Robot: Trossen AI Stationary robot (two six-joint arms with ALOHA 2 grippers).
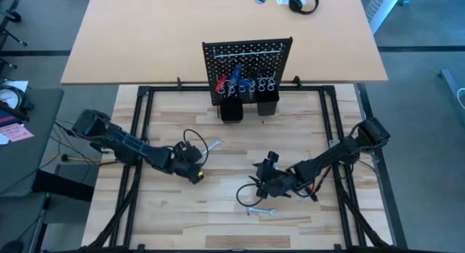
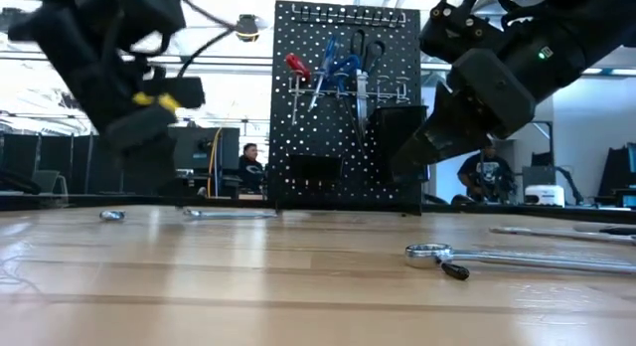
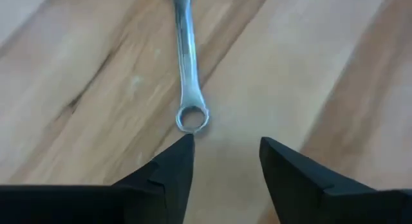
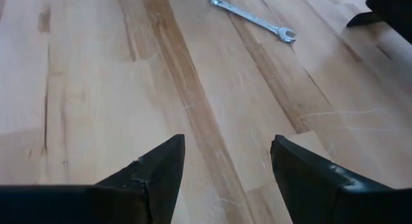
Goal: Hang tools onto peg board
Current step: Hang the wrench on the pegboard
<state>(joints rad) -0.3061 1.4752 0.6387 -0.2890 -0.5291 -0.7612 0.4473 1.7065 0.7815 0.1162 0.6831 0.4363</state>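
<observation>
The black peg board [image 1: 247, 64] stands upright at the table's far side. A red-handled tool [image 2: 297, 66], blue-handled tools [image 2: 336, 60] and black scissors [image 2: 366, 50] hang on it. A silver wrench [image 3: 188, 63] lies flat on the wood. Its ring end [image 3: 192, 118] is just ahead of my open left gripper [image 3: 225, 147], beside one fingertip. My right gripper [image 4: 226, 147] hovers open over bare wood at the table's middle [image 1: 263, 179], with a silver wrench [image 4: 251, 17] far ahead of it. A second wrench [image 1: 259, 210] lies near the front edge.
Two black cups [image 1: 231, 110] hang on the peg board's lower part. Another wrench [image 2: 556, 230] lies at the right in the low view. Black cable loops [image 1: 251, 191] hang by my right gripper. Bare wood lies between the arms and the board.
</observation>
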